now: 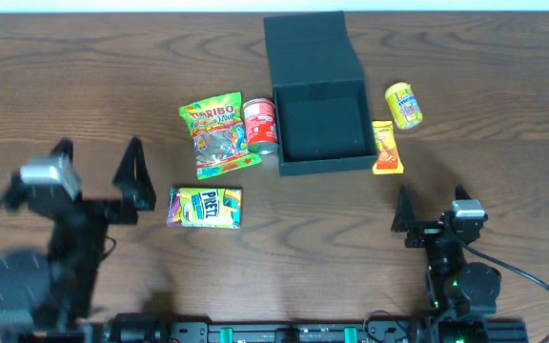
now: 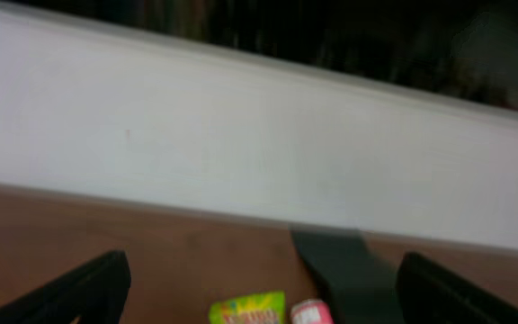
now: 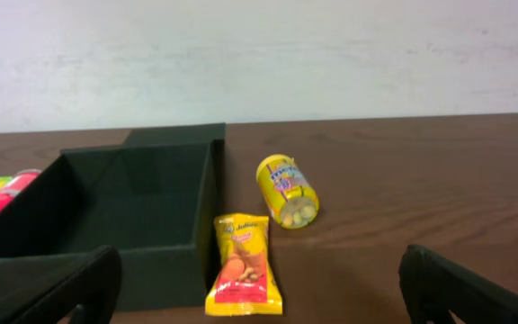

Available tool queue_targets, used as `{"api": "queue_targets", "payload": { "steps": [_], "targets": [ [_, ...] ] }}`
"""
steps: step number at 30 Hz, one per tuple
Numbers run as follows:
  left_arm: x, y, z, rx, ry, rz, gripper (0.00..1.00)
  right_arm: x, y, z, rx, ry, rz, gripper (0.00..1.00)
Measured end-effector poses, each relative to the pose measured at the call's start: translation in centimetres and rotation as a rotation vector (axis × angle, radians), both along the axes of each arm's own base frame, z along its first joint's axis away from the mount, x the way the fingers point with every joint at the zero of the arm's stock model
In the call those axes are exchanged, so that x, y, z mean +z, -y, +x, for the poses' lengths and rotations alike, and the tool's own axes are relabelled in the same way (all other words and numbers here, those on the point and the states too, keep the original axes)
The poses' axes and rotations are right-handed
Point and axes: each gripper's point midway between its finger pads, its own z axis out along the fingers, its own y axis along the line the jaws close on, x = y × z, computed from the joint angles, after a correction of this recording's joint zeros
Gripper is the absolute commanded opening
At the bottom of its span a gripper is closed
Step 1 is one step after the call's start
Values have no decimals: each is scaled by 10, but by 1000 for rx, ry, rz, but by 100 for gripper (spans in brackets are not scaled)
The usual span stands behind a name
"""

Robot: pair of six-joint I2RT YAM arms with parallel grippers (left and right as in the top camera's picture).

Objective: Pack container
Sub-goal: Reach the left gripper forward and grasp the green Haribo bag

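The container (image 1: 327, 164) sits toward the far middle of the wooden table (image 1: 503, 76). It is open, with its flat lid (image 1: 303, 43) folded back and lying behind it, and in the overhead view its dark interior faces straight up.

Just beside its left wall lies a red can (image 1: 260, 124). A green and yellow Haribo bag (image 1: 219, 135) lies flat against the can's other side. Nearer the robot, in front of that bag, a yellow and blue Pretz box (image 1: 205, 207) lies flat, apart from the rest.

On the container's right, a small yellow-orange snack packet (image 1: 385, 148) lies close against the front corner. A yellow canister (image 1: 403, 105) lies on its side just beyond the packet, clear of the box wall.

The left gripper (image 1: 98, 159) hangs over the near left part of the table, well apart from the container, with its jaws spread wide and nothing between them. Its wrist view is blurred: it shows mostly a pale wall, with the dark lid and the tops of the bag and the can low in the picture.

The right gripper (image 1: 432, 205) sits low at the near right, in front of the snack packet — its jaws also stand wide apart and hold nothing. Its wrist view looks across the table at the container's near corner, with the packet and the canister between the two dark fingers (image 3: 70, 288).
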Motion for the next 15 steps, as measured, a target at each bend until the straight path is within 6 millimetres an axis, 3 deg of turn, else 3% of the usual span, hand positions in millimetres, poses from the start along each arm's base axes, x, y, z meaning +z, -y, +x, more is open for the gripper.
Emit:
{"api": "queue_targets", "payload": {
  "steps": [2, 4, 9, 15],
  "targets": [
    [2, 2, 13, -11, -111, -1, 96, 0, 0, 0, 0, 0, 0, 99],
    [-9, 3, 23, -18, -272, -3, 95, 0, 0, 0, 0, 0, 0, 99],
    [-74, 14, 29, -70, -700, -42, 96, 0, 0, 0, 0, 0, 0, 99],
    [-146, 24, 56, -106, -1003, -95, 95, 0, 0, 0, 0, 0, 0, 99]
  ]
}}
